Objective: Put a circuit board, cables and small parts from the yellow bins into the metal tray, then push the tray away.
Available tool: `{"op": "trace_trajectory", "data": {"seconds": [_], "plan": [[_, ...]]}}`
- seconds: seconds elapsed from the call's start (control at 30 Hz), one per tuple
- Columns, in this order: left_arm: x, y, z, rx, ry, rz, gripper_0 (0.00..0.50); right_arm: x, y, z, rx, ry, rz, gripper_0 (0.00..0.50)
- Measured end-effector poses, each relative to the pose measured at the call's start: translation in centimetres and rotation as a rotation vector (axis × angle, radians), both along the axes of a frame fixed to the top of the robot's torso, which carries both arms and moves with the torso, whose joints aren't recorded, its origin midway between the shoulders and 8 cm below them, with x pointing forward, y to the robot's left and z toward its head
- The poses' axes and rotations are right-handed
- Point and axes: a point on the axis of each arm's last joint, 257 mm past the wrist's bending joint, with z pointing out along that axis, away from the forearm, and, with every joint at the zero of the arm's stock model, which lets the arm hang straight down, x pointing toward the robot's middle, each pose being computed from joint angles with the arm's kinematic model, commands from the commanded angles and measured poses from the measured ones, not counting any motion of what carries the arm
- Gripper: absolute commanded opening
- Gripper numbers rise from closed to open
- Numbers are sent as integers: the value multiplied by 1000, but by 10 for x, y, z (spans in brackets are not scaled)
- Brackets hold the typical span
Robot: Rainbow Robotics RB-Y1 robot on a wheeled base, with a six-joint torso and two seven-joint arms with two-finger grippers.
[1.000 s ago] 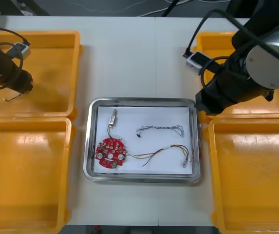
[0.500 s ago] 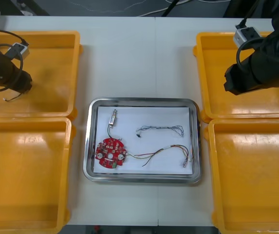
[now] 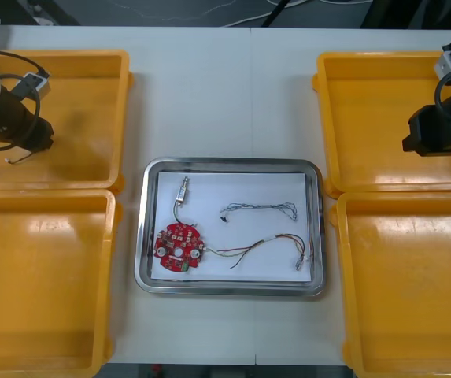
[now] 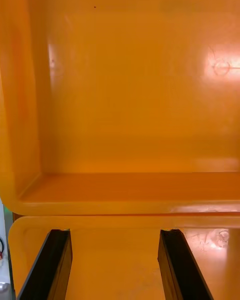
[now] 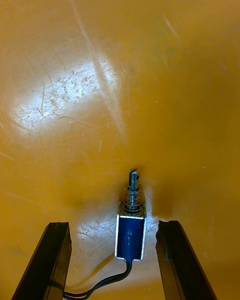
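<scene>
Left gripper (image 5: 114,224) low in far left bin (image 3: 91,87); jaws apart, straddling small part (image 5: 130,235) with black lead, which lies on bin floor, not yet gripped; seems lined up for pinch. Right gripper (image 4: 114,232) over far right bin (image 3: 367,102); jaws apart, nothing between; still moving right. Tray (image 3: 229,162) between bins holds board (image 3: 179,246), cables (image 3: 258,209).

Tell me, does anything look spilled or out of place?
Nothing stands out. Round red circuit board, cables and small metal part lie inside the metal tray; left gripper straddles a wired part in a yellow bin, right gripper hovers over another.
</scene>
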Motion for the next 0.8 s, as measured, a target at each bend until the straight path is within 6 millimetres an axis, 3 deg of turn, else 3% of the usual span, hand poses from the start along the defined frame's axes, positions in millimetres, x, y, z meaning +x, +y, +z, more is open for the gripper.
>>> {"op": "trace_trajectory", "data": {"seconds": [0.27, 0.33, 0.43, 0.47, 0.6, 0.8], "plan": [[2, -4, -6, 2, -5, -3, 500, -15, -31, -12, 34, 28, -71, 500], [2, -6, -8, 3, -4, -4, 461, -20, -38, -18, 44, 40, -87, 500], [2, -8, -10, 5, -1, -6, 271, -27, -45, -27, 54, 60, -107, 500], [1, -8, -11, 6, -1, -5, 181, -29, -47, -31, 56, 68, -111, 500], [2, -7, -12, 7, -5, -5, 0, -40, -51, -46, 59, 106, -122, 500], [2, -7, -12, 8, -7, -5, 0, -59, -59, -72, 62, 169, -140, 500]]}}
